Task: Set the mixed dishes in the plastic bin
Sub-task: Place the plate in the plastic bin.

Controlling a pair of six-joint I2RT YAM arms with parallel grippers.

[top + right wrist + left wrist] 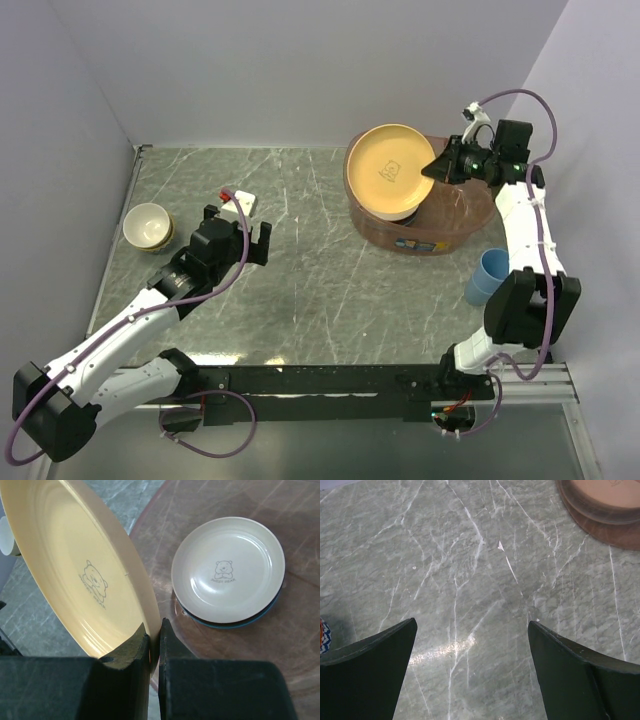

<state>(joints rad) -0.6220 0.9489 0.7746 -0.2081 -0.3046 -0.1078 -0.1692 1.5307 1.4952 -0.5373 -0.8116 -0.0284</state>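
- My right pincer (440,165) (155,630) is nearly closed, its two fingers pinching the rim of the yellow-orange plate (390,172) (75,575).
- The plate is tilted steeply on edge, its face with the small bear drawing turned towards the overhead camera. It is raised over the left part of the plastic bin (470,218) (285,650).
- In the bin a cream plate (230,570) with the same bear mark lies flat on a blue-rimmed dish (240,624), of which only the edge shows.
- The bin sits at the far right of the marbled table (320,280).
- My left pincer (238,225) (470,625) is spread wide with nothing between its fingers, only bare table below it.
- The small white-and-red item (238,203) just by that pincer is the camera mounted on my left arm.
- The small cream bowl (147,222) stands at the far left edge, nested in a second bowl (160,243).
- The light blue plastic cup (490,275) stands upright just beside my right arm, in front of the bin.
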